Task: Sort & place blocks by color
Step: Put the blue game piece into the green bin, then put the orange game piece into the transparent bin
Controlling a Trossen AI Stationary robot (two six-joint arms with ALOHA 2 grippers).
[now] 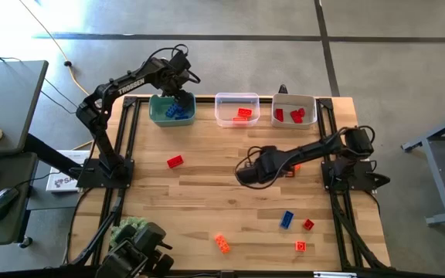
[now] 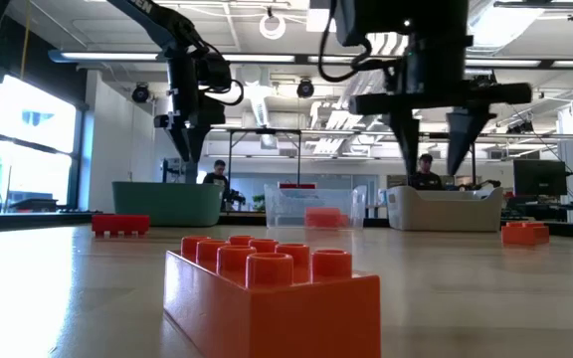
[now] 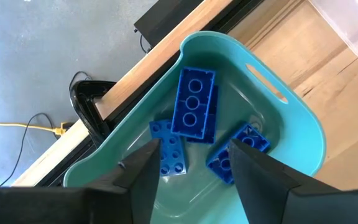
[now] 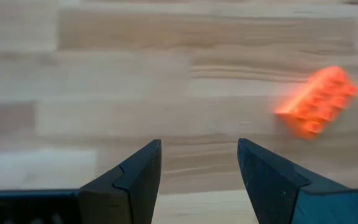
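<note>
Wood surface (image 1: 207,201) sits on grey floor, fuzzy green clump (image 1: 130,230) at its near-left corner, a desk (image 1: 6,93) with a mouse (image 1: 2,201) off to the left, two people (image 2: 425,171) way back in the room.

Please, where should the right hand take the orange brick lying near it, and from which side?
From above, across the two long smooth sides of the orange brick. It lies flat at an angle, studs up, so the open right hand should probably turn to match.

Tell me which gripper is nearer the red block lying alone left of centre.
Left. The right gripper hovers mid-table farther from the red block; the left gripper hangs over the teal bin.
</note>
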